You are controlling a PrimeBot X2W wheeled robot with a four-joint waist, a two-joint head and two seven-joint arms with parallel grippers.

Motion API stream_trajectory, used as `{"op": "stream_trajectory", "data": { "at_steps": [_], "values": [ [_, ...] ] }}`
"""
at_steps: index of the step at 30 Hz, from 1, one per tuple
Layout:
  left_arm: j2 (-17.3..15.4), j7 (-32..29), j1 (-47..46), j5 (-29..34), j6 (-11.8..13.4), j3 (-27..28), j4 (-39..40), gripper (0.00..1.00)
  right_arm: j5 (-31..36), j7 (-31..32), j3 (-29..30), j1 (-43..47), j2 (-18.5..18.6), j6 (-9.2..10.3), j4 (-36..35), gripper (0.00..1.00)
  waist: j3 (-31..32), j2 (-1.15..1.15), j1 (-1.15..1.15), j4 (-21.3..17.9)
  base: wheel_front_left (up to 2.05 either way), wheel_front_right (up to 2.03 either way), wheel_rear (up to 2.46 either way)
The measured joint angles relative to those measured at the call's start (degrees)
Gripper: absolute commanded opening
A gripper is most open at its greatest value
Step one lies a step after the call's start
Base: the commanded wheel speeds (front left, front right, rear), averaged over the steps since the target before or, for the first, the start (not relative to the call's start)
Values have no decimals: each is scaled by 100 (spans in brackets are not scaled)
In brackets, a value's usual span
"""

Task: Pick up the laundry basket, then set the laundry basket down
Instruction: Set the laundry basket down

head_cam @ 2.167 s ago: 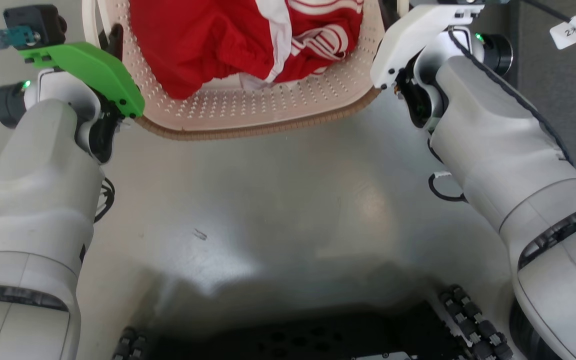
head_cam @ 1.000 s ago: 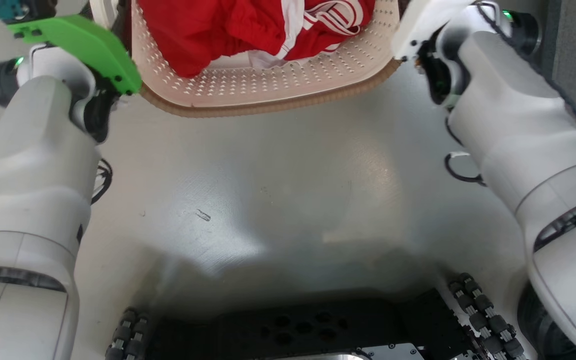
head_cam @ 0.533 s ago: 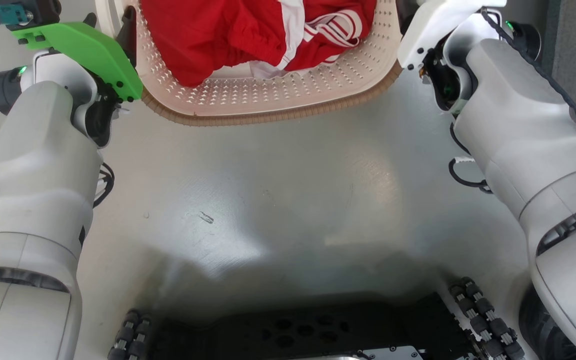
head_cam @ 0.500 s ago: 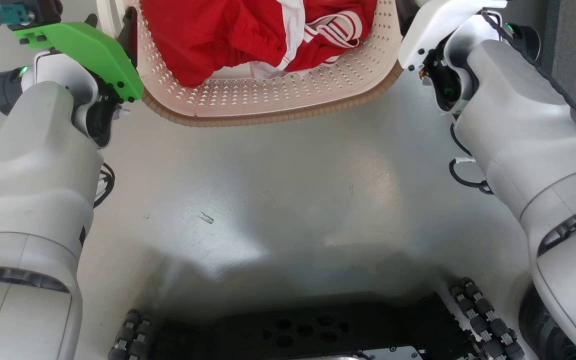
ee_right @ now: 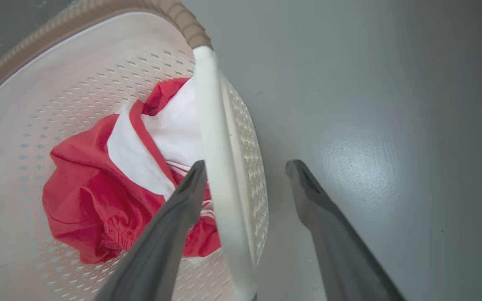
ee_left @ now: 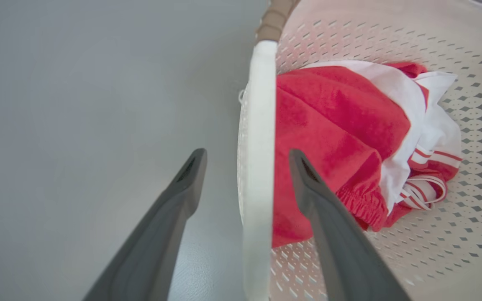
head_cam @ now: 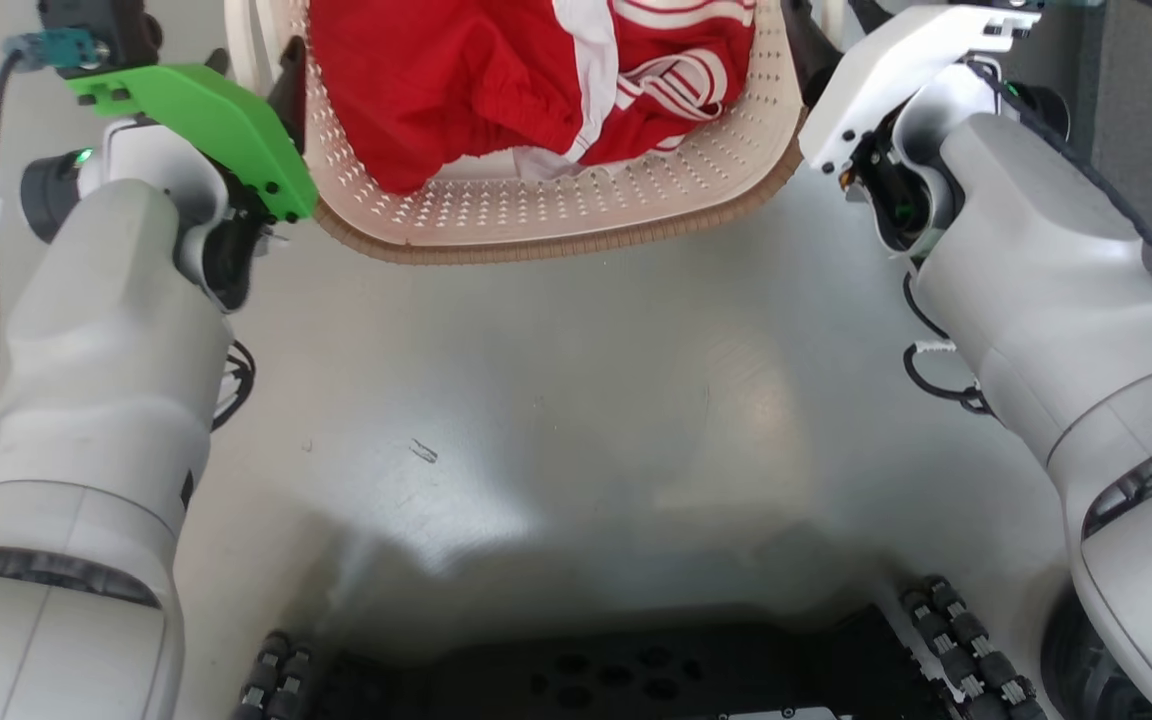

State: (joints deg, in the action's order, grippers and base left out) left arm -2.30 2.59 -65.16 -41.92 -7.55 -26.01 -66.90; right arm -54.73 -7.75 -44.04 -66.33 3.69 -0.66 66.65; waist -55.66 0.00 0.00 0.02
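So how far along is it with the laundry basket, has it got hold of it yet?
Done: the left tool straddles one white handle of the laundry basket, and the right tool straddles the other handle. In hand: nothing is gripped, as both tools stand open. Left: probably close, lift, then set it down, though these views can't tell whether a lift already happened.

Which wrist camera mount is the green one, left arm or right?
The left arm's mount, beside the laundry basket, is green; the right arm's mount is white.
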Motion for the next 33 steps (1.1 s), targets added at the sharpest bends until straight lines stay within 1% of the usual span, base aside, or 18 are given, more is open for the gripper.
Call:
{"op": "stream_trajectory", "data": {
  "at_steps": [6,11,12,17,21,26,30,31,33],
  "values": [
    [23,149,172,-11,0,-153,182,100,-25,-160,-76,119,1,-84,-47,100,231,0,0,23,0,0,0],
    [21,409,371,-26,0,-234,278,100,-20,-366,-112,199,0,-144,-49,100,480,0,0,36,0,0,0],
    [16,520,463,-26,0,-278,313,100,-9,-392,-136,264,2,-183,-46,100,593,0,0,40,0,0,0],
    [13,833,733,-35,0,-357,417,100,40,-545,-156,465,1,-198,-44,100,912,0,0,50,0,0,0],
    [-23,985,953,-71,0,-379,467,100,40,-615,-131,620,-2,-249,-78,100,1189,0,0,62,0,0,0],
    [-93,1128,1191,-74,0,-396,601,100,137,-668,-124,776,-1,-261,-141,100,1549,0,0,77,0,0,0],
    [-198,1185,1338,-76,0,-365,733,100,372,-668,-191,862,9,-224,-233,100,1840,0,0,92,0,0,0],
    [-221,1187,1380,-76,0,-355,780,100,421,-668,-151,901,29,-176,-345,100,1913,0,0,96,0,0,0],
    [-235,1190,1422,-76,0,-336,822,100,467,-668,-83,932,51,-167,-468,100,1988,0,0,99,0,0,0]
  ]
}}
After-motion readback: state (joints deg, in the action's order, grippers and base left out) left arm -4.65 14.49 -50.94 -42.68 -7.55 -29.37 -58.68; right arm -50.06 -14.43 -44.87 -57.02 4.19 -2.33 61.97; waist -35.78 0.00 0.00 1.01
